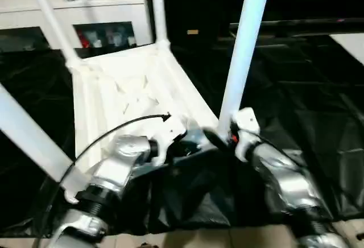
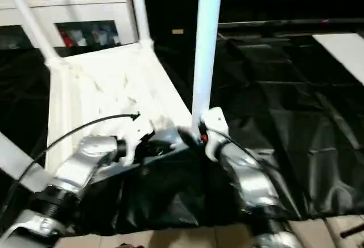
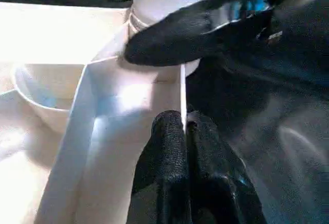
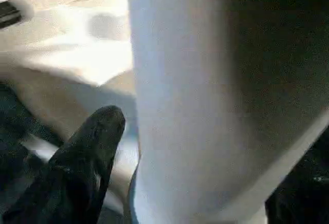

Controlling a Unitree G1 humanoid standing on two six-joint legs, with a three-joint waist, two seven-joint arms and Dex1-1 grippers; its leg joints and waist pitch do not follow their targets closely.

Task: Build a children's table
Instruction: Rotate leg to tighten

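Now the left claw (image 3: 184, 131) pinches the upturned children's table (image 1: 122, 83) rim at six o'clock. Right claw (image 1: 219, 135) stands spread around the leg (image 1: 243, 49) at four o'clock.

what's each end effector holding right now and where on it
Left end effector pinches the raised rim of the table top near a corner socket. The right end effector sits at the near leg base, grip unclear.

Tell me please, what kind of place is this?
Probably an indoor room used as a work area: a white cabinet with shelf openings stands behind, black sheeting covers the floor, and the children's table lies upside down on it.
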